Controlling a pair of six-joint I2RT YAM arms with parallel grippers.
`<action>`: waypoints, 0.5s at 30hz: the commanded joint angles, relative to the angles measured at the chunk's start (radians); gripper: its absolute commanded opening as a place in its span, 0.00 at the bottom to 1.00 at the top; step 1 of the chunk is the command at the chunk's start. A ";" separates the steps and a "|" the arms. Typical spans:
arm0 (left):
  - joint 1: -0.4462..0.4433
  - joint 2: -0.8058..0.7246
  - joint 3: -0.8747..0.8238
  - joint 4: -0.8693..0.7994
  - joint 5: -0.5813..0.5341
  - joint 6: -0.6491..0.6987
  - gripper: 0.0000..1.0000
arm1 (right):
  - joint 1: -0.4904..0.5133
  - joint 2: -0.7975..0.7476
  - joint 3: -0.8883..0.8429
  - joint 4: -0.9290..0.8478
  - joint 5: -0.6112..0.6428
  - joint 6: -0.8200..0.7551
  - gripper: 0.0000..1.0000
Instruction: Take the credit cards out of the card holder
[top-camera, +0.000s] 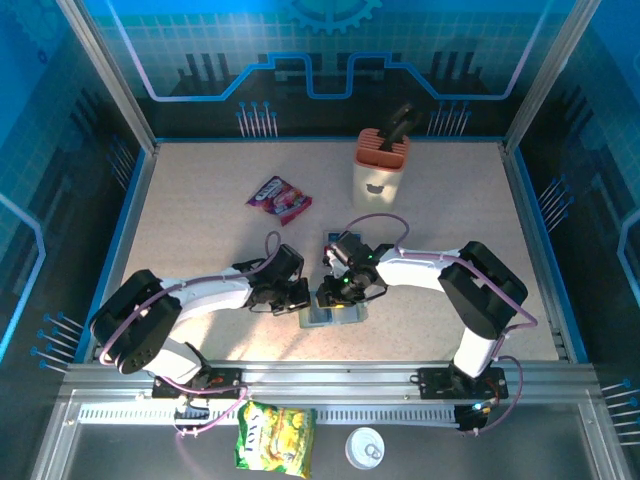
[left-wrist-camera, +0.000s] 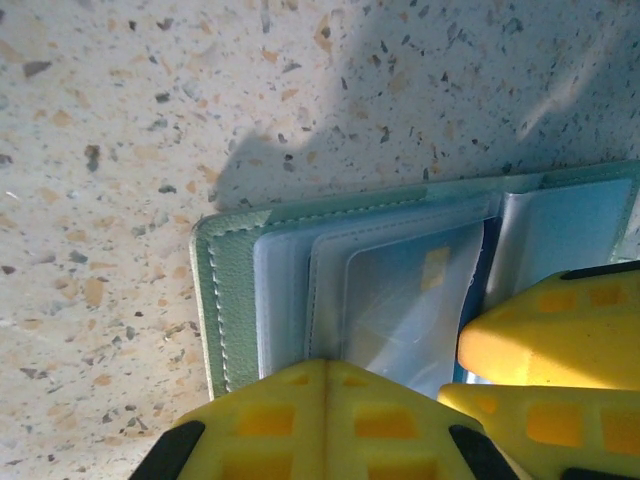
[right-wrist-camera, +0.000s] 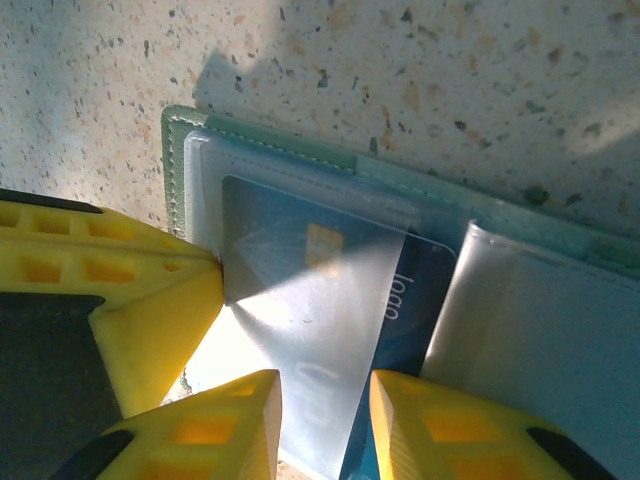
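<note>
Blue credit card (right-wrist-camera: 398, 300) — "logo" (white letters, running sideways) | yellow snack bag (top-camera: 275, 437) — print too blurred to read

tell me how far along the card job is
Done: the card holder lies open on the table. In hand: the left gripper is shut with its tip on a pocket panel, and the right gripper has a finger on each side of the blue card; whether it grips the card is unclear. Left: that card sits mostly in its clear pocket, so it needs pulling free, then any others.
</note>
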 joint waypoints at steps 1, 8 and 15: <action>0.003 0.033 -0.009 -0.044 0.000 -0.008 0.00 | -0.007 -0.008 0.009 -0.078 0.064 0.001 0.30; 0.002 0.013 -0.017 -0.046 0.000 -0.010 0.00 | -0.006 -0.025 0.024 -0.107 0.095 -0.029 0.30; 0.008 -0.001 -0.016 -0.068 -0.014 0.006 0.00 | 0.006 -0.039 0.053 -0.157 0.088 -0.046 0.29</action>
